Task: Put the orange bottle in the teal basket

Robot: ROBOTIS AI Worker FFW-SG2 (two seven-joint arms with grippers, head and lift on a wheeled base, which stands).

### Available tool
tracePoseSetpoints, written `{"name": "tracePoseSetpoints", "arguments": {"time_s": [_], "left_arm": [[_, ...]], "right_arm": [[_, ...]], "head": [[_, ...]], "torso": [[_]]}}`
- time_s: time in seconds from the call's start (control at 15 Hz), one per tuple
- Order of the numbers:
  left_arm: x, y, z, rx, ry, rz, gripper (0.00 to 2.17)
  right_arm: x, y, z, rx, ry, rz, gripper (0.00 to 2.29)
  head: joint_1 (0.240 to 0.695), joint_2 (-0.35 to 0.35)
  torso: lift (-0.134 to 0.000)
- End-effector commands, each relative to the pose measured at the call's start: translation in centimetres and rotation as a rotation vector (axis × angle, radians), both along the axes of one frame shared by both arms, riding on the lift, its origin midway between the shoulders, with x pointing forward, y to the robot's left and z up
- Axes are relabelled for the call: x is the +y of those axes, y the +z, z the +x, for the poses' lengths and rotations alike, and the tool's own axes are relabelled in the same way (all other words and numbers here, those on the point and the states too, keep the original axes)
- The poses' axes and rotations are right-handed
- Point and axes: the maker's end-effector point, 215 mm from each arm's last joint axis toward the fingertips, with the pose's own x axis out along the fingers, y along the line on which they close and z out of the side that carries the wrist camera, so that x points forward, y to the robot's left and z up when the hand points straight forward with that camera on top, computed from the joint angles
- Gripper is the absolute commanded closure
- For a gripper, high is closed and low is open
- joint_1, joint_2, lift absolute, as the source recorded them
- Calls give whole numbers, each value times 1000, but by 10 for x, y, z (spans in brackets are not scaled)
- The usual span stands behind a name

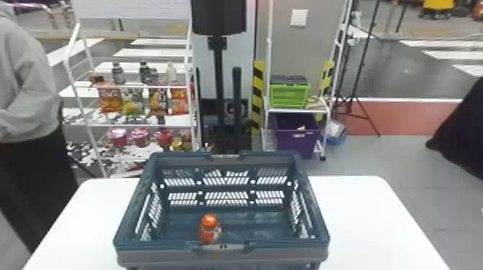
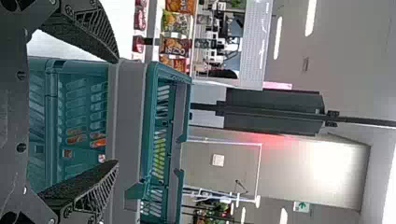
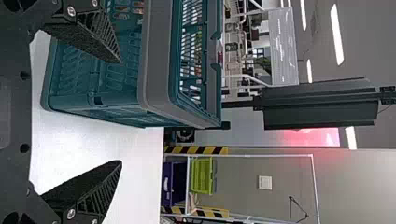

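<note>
Your counter [image 1: 363, 215] carries the teal basket [image 1: 154, 254], long side toward you and mouth up, which would suit a short reach over the near rim. Your left gripper [image 2: 116, 111] is outside at the basket's seven o'clock, your right gripper [image 3: 120, 113] at its five; both have their fingers apart and hold nothing, likely because nothing needs carrying now. The orange bottle [image 1: 208, 231] is inside the basket, toward seven o'clock by the near wall, upright, probably because it was the easiest spot to reach. The task looks done; just mind the rim if you pull the arms back.

From the head view you look down on the bottle's cap and the basket's inside. The left wrist view gives you the near wall's outside, with orange through its slots; the right wrist view adds the outer corner at five o'clock.
</note>
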Motion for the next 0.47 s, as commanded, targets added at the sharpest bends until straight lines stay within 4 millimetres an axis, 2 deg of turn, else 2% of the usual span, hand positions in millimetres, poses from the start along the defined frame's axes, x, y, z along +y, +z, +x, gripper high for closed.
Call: {"name": "tracePoseSetpoints", "arguments": {"time_s": [0.0, 0.4], "left_arm": [[-1, 2, -3, -4, 0, 2, 137], [-12, 10, -9, -21, -16, -7, 124]], "right_arm": [[1, 0, -1, 1, 4, 0, 124], [5, 2, -3, -4, 9, 7, 124]], "head": [[499, 0], [499, 0]], "torso": [[0], [0]]}}
